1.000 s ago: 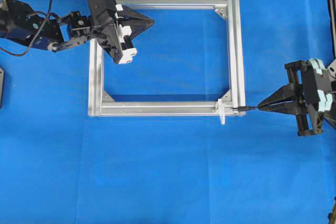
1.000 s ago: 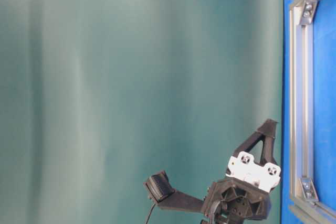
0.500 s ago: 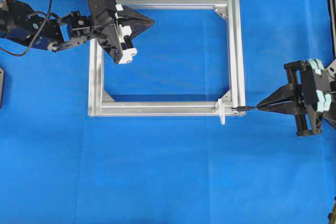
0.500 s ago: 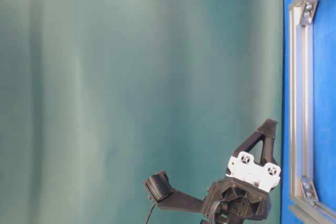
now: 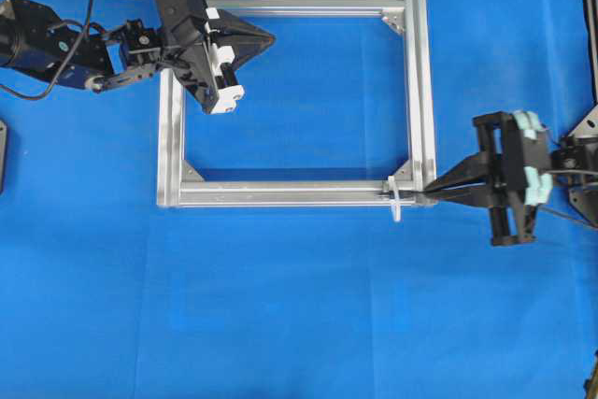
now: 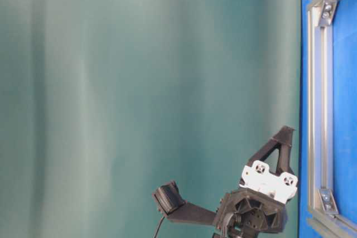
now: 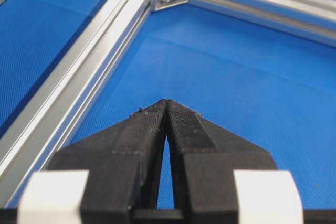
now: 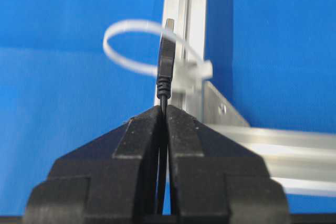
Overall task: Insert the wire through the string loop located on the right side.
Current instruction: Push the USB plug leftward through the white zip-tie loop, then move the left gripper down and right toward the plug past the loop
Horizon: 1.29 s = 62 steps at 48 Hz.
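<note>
Item: right gripper [image 8: 163, 109], clamped on the wire [image 8: 166, 61]; I am aiming its plug at the string loop [image 8: 137, 45], twelve o'clock. Left gripper [image 7: 166, 103]: pressed together, holding nothing.

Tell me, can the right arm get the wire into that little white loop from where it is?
Probably yes: the right gripper holds the wire with its tip at the loop, nothing between them.

Lab test bench: my desk [image 5: 308, 324] is covered in plain blue cloth, a bare aluminium frame [image 5: 416, 91] lies on it as a fixture, and a teal curtain [image 6: 139, 82] screens the background.
</note>
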Tool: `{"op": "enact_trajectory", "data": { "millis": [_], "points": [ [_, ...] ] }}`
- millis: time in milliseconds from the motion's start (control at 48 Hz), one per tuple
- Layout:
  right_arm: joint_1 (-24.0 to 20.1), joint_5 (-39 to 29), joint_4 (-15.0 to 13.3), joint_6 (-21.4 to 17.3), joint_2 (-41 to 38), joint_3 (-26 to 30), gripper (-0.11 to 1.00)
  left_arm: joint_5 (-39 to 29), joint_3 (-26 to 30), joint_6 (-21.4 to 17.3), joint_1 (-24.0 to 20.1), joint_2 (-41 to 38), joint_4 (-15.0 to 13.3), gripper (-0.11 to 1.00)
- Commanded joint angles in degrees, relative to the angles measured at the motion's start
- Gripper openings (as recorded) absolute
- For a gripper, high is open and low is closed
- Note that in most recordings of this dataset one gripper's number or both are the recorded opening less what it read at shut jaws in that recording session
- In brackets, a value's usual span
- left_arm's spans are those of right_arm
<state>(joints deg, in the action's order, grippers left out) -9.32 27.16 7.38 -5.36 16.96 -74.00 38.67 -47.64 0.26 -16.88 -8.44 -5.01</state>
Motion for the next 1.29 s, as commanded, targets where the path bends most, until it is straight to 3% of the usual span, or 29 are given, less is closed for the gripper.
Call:
{"op": "enact_trajectory", "data": {
  "millis": [0,229,667,1083,1271],
  "points": [
    [0.1,1.3,-0.1,0.0,-2.0,2.8,-0.04,0.3,1.2,0.1,-0.2,1.9,0.1,0.00],
    [0.2,1.8,0.0,0.0,-5.4,5.6,-0.04,0.3,1.3,0.2,-0.1,1.9,0.1,0.00],
    [0.1,1.9,0.0,0.0,-5.8,5.9,-0.04,0.3,1.3,0.2,1.8,1.9,0.2,0.00],
    [0.2,1.9,0.0,0.1,-5.8,6.0,-0.04,-1.2,0.9,0.4,14.0,1.9,0.2,0.00],
    [0.1,1.8,0.0,0.1,-5.8,6.0,-0.04,-1.6,0.8,3.9,20.8,1.9,0.1,0.00]
  ]
}}
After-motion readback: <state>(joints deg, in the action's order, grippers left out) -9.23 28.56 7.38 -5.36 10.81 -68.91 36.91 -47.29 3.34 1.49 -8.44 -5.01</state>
